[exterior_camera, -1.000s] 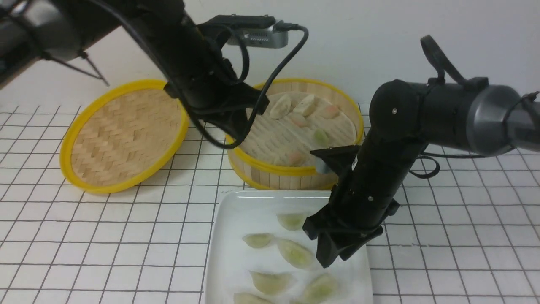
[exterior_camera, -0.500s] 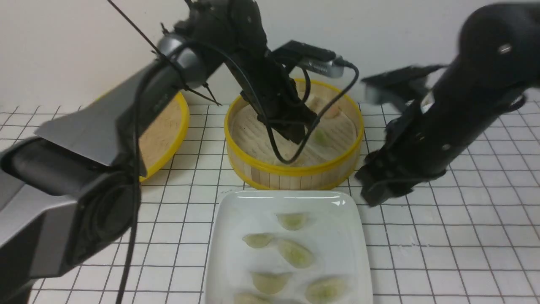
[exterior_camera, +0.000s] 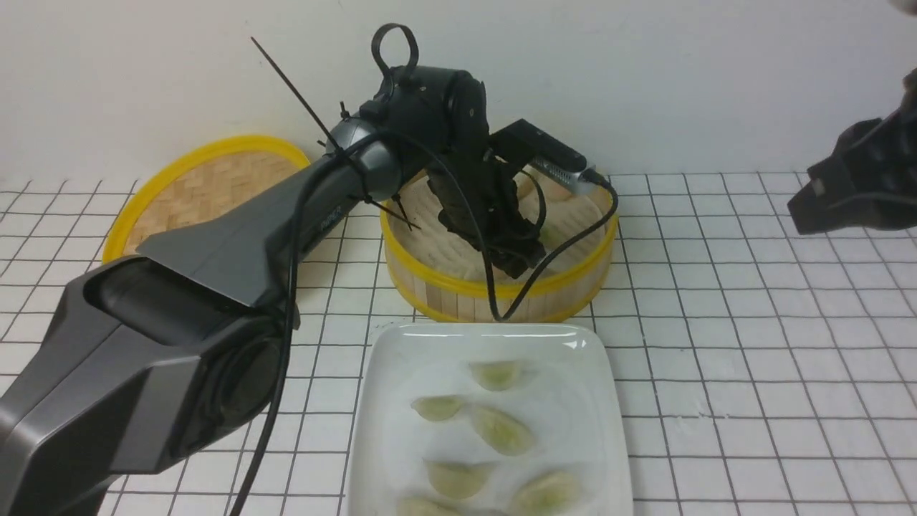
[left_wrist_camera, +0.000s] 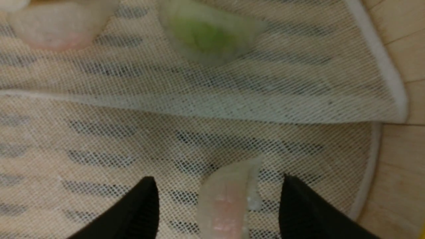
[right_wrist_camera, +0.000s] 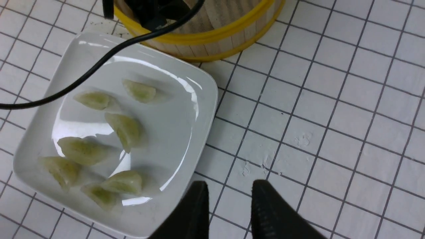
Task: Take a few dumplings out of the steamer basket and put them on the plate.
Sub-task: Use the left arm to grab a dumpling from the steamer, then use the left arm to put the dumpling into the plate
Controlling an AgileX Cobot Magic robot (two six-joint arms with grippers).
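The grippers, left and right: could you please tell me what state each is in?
Left gripper: open, jaws on either side of a pinkish dumpling.
Right gripper: partly open, holding nothing.

left arm point(exterior_camera: 458, 143) and looping cable point(exterior_camera: 517, 307) obstruct basket point(exterior_camera: 494, 301), open table point(exterior_camera: 716, 358) right of plate point(exterior_camera: 616, 430)

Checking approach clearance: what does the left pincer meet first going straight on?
Probably the pinkish dumpling between the left pincer's open fingers, or else the mesh liner around it; depth is unclear.
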